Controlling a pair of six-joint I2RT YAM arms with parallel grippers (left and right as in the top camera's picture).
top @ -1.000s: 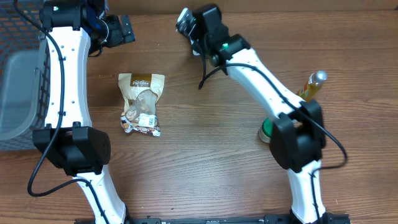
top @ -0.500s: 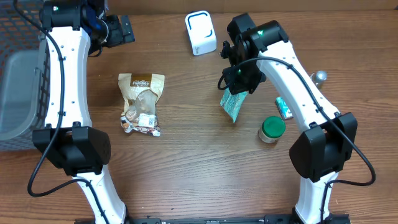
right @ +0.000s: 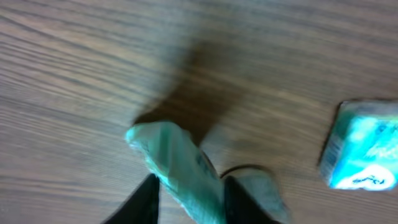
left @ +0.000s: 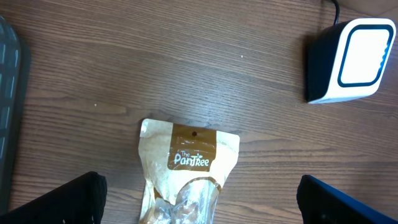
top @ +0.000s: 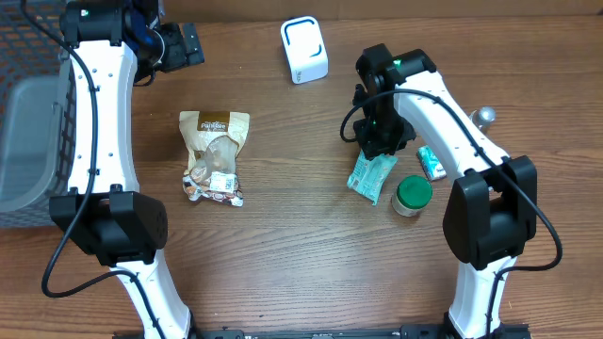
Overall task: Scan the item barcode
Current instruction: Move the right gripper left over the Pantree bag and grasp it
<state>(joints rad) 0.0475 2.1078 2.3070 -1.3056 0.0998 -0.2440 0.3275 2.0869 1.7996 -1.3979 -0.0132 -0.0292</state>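
Overhead shows one scanner (top: 304, 50), one brown pouch (top: 214, 155), one teal pouch (top: 371, 176); left gripper (left: 204, 200) gaping, right gripper (right: 189, 196) indeterminate.

Blurred green packet (right: 179, 163) between dark fingers (right: 143, 204) — teal box (right: 364, 152) at right.

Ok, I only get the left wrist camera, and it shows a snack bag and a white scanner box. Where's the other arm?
Observer: The right gripper hangs right over a teal packet.
Operator: Is it grabbing it?
Observer: Its fingers sit on either side of the packet, but that picture is blurry, so I can't tell if they squeeze it.
Operator: Is anything else close by?
Observer: A jar with a green lid stands right beside the packet.
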